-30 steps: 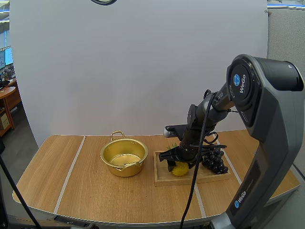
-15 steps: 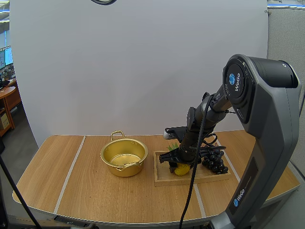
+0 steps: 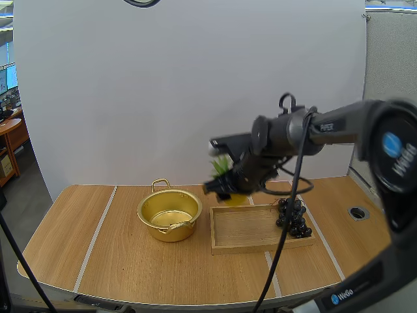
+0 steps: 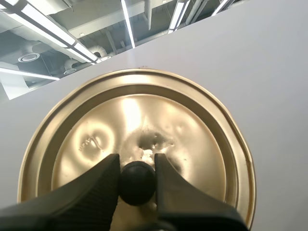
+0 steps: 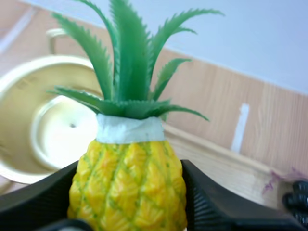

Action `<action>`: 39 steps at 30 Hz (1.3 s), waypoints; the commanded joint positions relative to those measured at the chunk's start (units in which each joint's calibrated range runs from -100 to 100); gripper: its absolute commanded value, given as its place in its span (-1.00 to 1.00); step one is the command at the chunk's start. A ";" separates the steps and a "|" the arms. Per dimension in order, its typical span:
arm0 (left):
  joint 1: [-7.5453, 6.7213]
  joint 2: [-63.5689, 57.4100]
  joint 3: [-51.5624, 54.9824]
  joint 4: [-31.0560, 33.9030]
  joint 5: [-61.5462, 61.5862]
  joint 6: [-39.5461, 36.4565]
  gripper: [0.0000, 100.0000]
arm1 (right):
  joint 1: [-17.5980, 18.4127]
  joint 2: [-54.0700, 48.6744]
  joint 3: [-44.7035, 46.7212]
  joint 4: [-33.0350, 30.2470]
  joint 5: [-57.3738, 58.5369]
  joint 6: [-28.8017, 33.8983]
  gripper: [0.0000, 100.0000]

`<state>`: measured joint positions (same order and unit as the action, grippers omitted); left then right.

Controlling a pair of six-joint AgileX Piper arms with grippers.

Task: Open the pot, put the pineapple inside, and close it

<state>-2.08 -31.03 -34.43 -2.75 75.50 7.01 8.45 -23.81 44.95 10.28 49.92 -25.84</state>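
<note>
Wooden table (image 3: 117,261), wooden tray (image 3: 251,228) right of its middle, grapes (image 3: 293,218) at the tray's right edge, gold pot (image 3: 151,225) open just left of the tray, lid (image 4: 139,120) pinched by its knob in left gripper (image 4: 137,166), right gripper (image 3: 225,189) clamped on pineapple (image 5: 127,185), in the air over the tray's back left corner.

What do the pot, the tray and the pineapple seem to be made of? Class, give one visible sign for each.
Pot: thin metal, probably, with a shiny gold finish that mirrors the light. Tray: pale unpainted wood, with visible grain. Pineapple: likely plastic, a toy; glossy moulded skin and stiff, even leaves.
</note>
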 commanded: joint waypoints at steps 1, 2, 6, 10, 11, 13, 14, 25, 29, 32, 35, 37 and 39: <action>-0.07 -0.26 -0.42 0.49 -0.67 -0.57 -1.00 | 3.90 -2.92 -6.86 -0.37 5.75 -0.53 -1.00; -0.07 -0.26 -0.42 0.49 -0.67 -0.57 -1.00 | 4.62 -2.76 -7.84 -0.37 5.75 -0.43 -1.00; -0.07 -0.26 -0.42 0.49 -0.67 -0.57 -1.00 | 7.04 -1.58 -10.62 -0.37 5.75 -0.43 -1.00; -0.07 -0.26 -0.42 0.49 -0.67 -0.57 -1.00 | 9.67 1.96 -13.20 -0.48 5.59 -0.22 -1.00; -0.07 -0.26 -0.42 0.49 -0.67 -0.57 -1.00 | 10.39 3.47 -13.52 -0.48 5.59 -0.10 -1.00; -0.07 -0.26 -0.42 0.49 -0.67 -0.57 -1.00 | 11.12 5.98 -14.23 -0.48 5.20 -0.06 -1.00; -0.07 -0.26 -0.42 0.49 -0.67 -0.57 -1.00 | 11.51 7.64 -14.39 -0.48 4.95 -0.06 -1.00; -0.07 -0.26 -0.42 0.49 -0.67 -0.57 -1.00 | 12.39 17.85 -16.59 -1.40 1.68 -0.06 -1.00; -0.07 -0.26 -0.42 0.49 -0.67 -0.57 -1.00 | 12.39 20.35 -16.59 -2.47 0.38 0.15 -1.00; -0.07 -0.26 -0.42 0.49 -0.67 -0.57 -1.00 | 12.39 22.64 -16.59 -2.47 -0.36 0.15 -1.00; -0.07 -0.26 -0.42 0.49 -0.67 -0.57 -1.00 | 12.39 24.51 -16.59 -2.47 -1.48 0.15 -1.00; -0.07 -0.26 -0.42 0.49 -0.67 -0.57 -1.00 | 12.39 25.25 -16.59 -2.55 -2.61 0.15 -1.00; -0.07 -0.26 -0.42 0.49 -0.67 -0.57 -1.00 | 12.39 26.12 -16.59 -2.98 -3.48 0.15 -1.00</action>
<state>-2.08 -31.03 -34.43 -2.75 75.50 7.01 20.80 2.10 28.67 7.98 48.56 -25.84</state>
